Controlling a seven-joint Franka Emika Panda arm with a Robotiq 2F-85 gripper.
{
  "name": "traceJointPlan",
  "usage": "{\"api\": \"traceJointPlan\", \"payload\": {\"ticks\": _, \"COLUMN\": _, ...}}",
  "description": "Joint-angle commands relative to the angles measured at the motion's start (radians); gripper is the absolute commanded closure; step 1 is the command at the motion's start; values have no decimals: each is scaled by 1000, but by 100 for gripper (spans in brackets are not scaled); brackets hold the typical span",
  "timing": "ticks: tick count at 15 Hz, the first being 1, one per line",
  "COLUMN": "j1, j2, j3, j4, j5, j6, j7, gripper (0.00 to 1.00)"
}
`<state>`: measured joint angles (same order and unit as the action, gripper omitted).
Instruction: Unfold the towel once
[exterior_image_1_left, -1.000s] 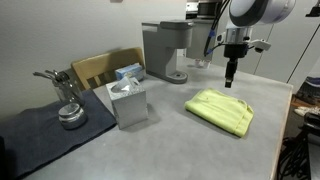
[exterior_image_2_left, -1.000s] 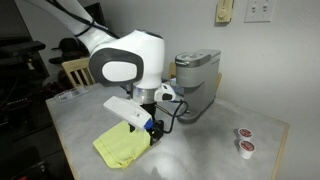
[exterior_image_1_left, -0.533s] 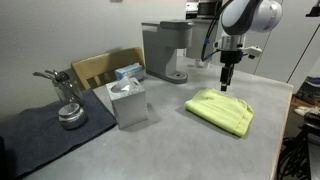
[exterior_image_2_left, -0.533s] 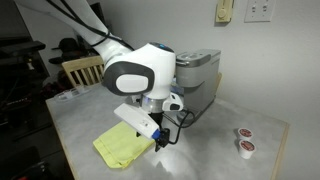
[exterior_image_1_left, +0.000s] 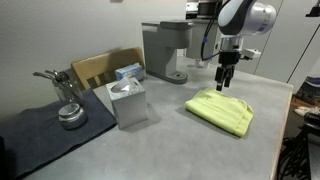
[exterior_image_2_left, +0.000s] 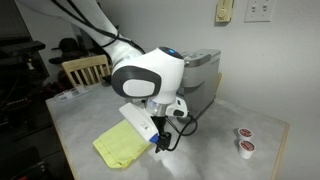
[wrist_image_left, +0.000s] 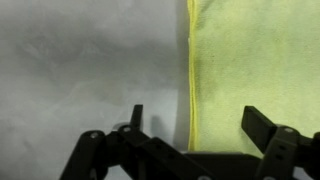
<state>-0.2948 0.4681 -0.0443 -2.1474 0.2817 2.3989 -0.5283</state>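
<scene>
A folded yellow-green towel lies flat on the grey table; it also shows in the other exterior view. My gripper hangs just above the towel's far edge, pointing down. In the wrist view the gripper is open, and its fingers straddle the towel's hemmed edge: one finger is over bare table, the other over the cloth. The jaws hold nothing.
A grey coffee machine stands behind the towel. A tissue box, a dark mat with a metal tool, and a wooden chair are to one side. Two coffee pods sit near the table edge.
The gripper has moved along the towel's far edge toward the coffee machine and sunk a little. Its fingers now look spread apart. The towel has not moved.
</scene>
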Motion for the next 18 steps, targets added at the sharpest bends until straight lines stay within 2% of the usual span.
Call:
{"api": "traceJointPlan", "payload": {"ticks": 1, "j1": -31, "j2": 11, "j3": 26, "j4": 34, "j5": 28, "j6": -75, "j7": 23, "gripper": 0}}
{"api": "traceJointPlan", "payload": {"ticks": 18, "j1": -18, "j2": 101, "j3": 25, "j4": 102, "j5": 0, "j6": -136, "j7": 44, "gripper": 0}}
